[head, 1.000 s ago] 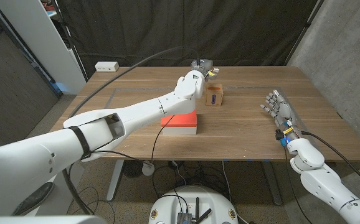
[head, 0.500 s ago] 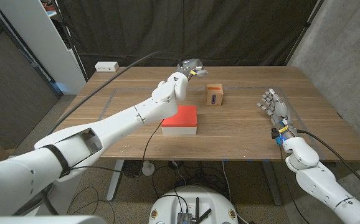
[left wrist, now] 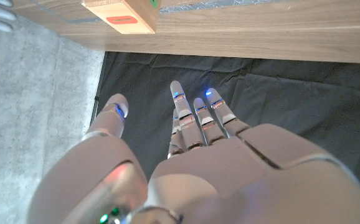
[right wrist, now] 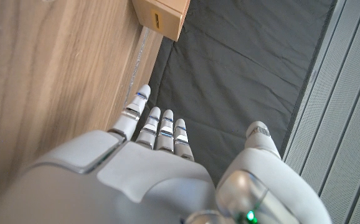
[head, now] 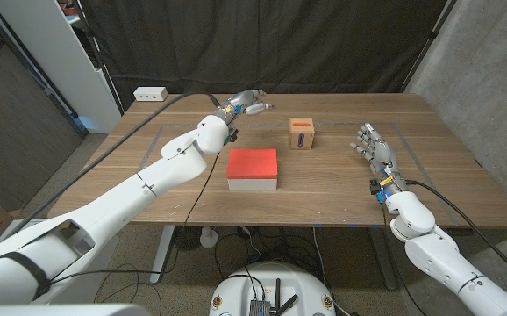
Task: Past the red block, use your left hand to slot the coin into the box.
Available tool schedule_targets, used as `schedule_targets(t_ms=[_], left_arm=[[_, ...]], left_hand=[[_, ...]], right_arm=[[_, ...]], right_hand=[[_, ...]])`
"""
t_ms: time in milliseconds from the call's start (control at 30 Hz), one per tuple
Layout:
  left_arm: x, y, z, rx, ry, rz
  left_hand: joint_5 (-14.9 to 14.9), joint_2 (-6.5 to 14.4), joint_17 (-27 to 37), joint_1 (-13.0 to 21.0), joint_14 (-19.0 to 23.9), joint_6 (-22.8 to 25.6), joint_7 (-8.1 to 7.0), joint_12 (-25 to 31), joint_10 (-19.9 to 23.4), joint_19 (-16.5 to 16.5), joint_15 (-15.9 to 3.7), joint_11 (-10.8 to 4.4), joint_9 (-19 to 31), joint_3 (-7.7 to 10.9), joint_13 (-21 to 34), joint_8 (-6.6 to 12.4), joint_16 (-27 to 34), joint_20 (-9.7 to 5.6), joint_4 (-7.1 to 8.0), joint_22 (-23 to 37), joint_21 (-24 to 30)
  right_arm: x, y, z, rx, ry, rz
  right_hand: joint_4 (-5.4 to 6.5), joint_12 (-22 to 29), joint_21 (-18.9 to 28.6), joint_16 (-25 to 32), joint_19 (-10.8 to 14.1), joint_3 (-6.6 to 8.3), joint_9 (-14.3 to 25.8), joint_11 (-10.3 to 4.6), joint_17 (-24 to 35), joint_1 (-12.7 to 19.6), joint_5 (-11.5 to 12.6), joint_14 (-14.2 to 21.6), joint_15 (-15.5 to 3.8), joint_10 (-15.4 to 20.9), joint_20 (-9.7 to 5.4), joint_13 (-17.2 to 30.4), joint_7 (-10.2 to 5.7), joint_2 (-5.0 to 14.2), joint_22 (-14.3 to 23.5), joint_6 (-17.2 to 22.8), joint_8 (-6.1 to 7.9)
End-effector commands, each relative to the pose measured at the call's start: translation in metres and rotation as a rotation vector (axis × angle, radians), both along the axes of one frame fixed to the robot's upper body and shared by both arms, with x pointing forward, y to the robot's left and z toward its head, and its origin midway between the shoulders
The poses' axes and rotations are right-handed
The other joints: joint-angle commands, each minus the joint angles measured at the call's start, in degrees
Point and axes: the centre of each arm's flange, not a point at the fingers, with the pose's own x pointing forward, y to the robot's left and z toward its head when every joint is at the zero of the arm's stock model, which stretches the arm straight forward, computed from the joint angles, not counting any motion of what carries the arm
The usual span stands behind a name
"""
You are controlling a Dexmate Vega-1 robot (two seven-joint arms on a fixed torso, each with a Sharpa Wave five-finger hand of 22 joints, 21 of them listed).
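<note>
A small wooden box (head: 302, 134) with an orange oval mark on its top and a dark oval mark on its front stands at the table's back middle. The red block (head: 253, 168) on its white base lies nearer me and left of the box. My left hand (head: 246, 103) hovers by the table's back edge, left of the box and apart from it. Its fingers (left wrist: 195, 121) are stretched out and hold nothing, with the box (left wrist: 121, 14) off to one side. My right hand (head: 372, 149) stands upright to the right of the box (right wrist: 161, 15), fingers apart and empty.
A white power strip (head: 151, 92) lies at the table's back left corner. A black curtain hangs behind the table (head: 341, 189). A black cable (head: 139, 118) runs along my left arm over the table's left half.
My left hand has moved left and a little higher, uncovering the red block. The right hand has edged slightly left toward the box.
</note>
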Motion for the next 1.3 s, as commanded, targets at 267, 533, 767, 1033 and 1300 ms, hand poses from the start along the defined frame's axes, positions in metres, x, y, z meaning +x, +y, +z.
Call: schedule_targets(t_ms=[267,533,767,1033,1300], left_arm=[[-0.006,0.084,-0.051,-0.322,0.054,-0.293],[0.000,0.099,-0.079,-0.502,0.077,-0.363],[0.003,0.109,-0.096,-0.619,0.052,-0.385],[0.011,0.116,-0.117,-0.729,0.104,-0.434],[0.008,0.119,-0.125,-0.757,0.105,-0.437]], left_hand=[[-0.6,-1.3,0.3,-7.4,-13.4,-17.5,-3.28,-4.4,-34.1,-8.1,1.71,4.43,-0.6,-4.92,0.0,-0.75,-5.0,0.20,0.34,0.3,-10.9],[-0.6,-1.4,0.2,-8.0,-14.0,-18.4,-2.03,-4.0,-35.8,-7.5,1.20,3.69,-0.6,-5.28,-0.1,0.22,-4.7,-0.89,0.17,0.3,-12.1],[-0.6,-1.2,0.2,-8.3,-11.7,-16.1,-1.40,-2.9,-33.1,-5.1,-0.08,2.75,-0.7,-5.42,-0.2,0.94,-4.0,-3.10,-0.03,0.3,-12.6],[-0.7,-1.2,0.1,-8.4,-9.8,-13.5,-0.87,-2.3,-31.1,-3.1,-0.31,2.31,-0.8,-5.49,-0.2,1.44,-3.6,-3.74,-0.19,0.3,-13.0],[-0.6,-1.1,0.1,-8.4,-8.7,-12.2,-0.67,-2.0,-29.8,-2.3,-0.28,2.61,-0.8,-5.51,-0.2,1.56,-3.5,-3.34,-0.26,0.3,-13.3]], right_arm=[[-0.010,0.027,0.013,-0.047,-0.053,0.035],[-0.011,0.025,0.014,-0.047,-0.058,0.042],[-0.011,0.021,0.012,-0.066,-0.059,0.049],[-0.010,0.021,0.004,-0.070,-0.055,0.060],[-0.005,0.025,-0.001,-0.061,-0.046,0.075]], right_hand=[[-0.41,0.2,0.0,0.2,0.3,0.23,0.1,0.19,0.0,0.1,0.3,0.5,-0.09,0.5,0.21,0.3,-0.18,0.71,0.3,0.3,0.22],[-0.41,0.2,0.0,0.2,0.3,0.23,0.1,0.19,0.0,0.1,0.3,0.5,-0.09,0.5,0.21,0.3,-0.18,0.71,0.3,0.3,0.22],[-0.41,0.2,0.0,0.2,0.3,0.23,0.1,0.19,0.0,0.1,0.3,0.5,-0.09,0.5,0.21,0.3,-0.18,0.71,0.3,0.3,0.22],[-0.41,0.2,0.0,0.2,0.3,0.23,0.1,0.19,0.0,0.1,0.3,0.5,-0.09,0.5,0.21,0.3,-0.18,0.71,0.3,0.3,0.22],[-0.41,0.2,0.0,0.2,0.3,0.23,0.1,0.19,0.0,0.1,0.3,0.5,-0.09,0.5,0.21,0.3,-0.18,0.71,0.3,0.3,0.22]])
